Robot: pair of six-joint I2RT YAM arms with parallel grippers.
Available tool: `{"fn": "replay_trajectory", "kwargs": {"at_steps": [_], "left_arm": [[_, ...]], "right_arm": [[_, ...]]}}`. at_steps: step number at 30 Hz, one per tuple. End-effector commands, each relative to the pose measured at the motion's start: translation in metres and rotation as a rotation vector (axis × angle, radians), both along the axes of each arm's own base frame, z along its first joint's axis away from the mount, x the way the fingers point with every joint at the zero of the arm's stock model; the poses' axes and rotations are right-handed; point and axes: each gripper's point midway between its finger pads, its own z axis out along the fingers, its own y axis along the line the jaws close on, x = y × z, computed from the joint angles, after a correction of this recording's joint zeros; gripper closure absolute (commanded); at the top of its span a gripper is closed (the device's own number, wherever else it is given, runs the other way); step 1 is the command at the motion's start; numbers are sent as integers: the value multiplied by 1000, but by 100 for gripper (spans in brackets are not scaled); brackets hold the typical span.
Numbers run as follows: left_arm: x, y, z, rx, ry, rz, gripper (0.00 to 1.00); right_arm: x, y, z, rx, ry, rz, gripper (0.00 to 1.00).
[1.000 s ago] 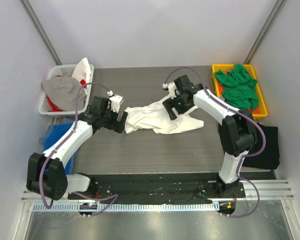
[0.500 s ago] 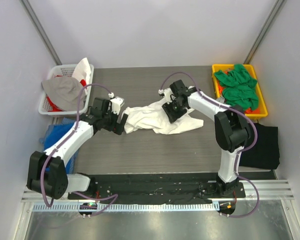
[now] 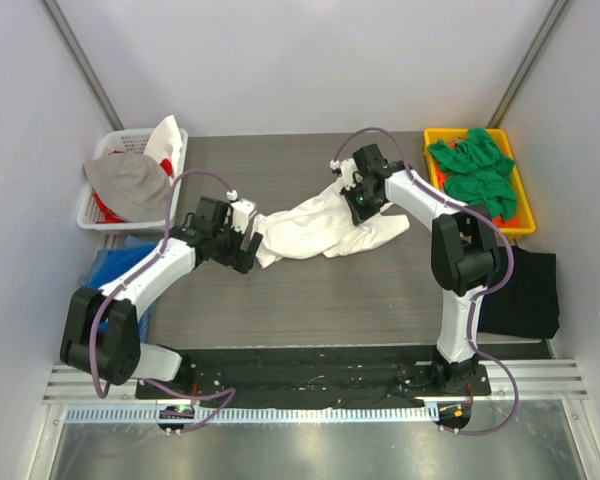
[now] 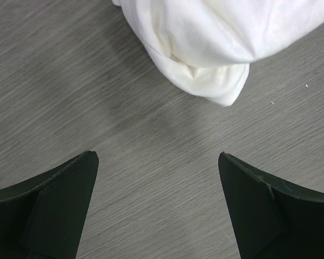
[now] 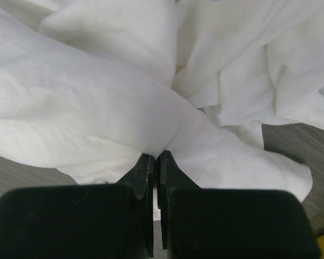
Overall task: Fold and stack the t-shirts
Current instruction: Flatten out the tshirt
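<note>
Right claw (image 5: 155, 156) is pinched tight on a fold of the white shirt (image 3: 315, 228), which lies crumpled mid-desk (image 3: 280, 300), likely so it can be lifted and spread. Left claw (image 4: 157, 156) hovers wide just short of the shirt's corner, holding nothing, apparently placed to take it.

A robot lab test cell.
We see bare white panel walls (image 3: 310, 60), a grey worktable (image 3: 280, 300) and an aluminium mounting rail (image 3: 550, 380) at its near edge.
</note>
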Motion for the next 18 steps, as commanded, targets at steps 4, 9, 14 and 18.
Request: {"fn": "replay_trajectory", "kwargs": {"at_steps": [4, 9, 14, 18], "left_arm": [[8, -41, -13, -29, 31, -70, 0], [21, -61, -24, -42, 21, -70, 0], [25, -78, -38, -91, 76, -44, 0], [29, -87, -40, -89, 59, -55, 0]], "right_arm": [[29, -6, 64, 27, -141, -18, 99], [26, 3, 78, 76, -134, -12, 99], [22, 1, 73, 71, -118, -10, 99], [22, 3, 72, 75, -114, -4, 99]]}}
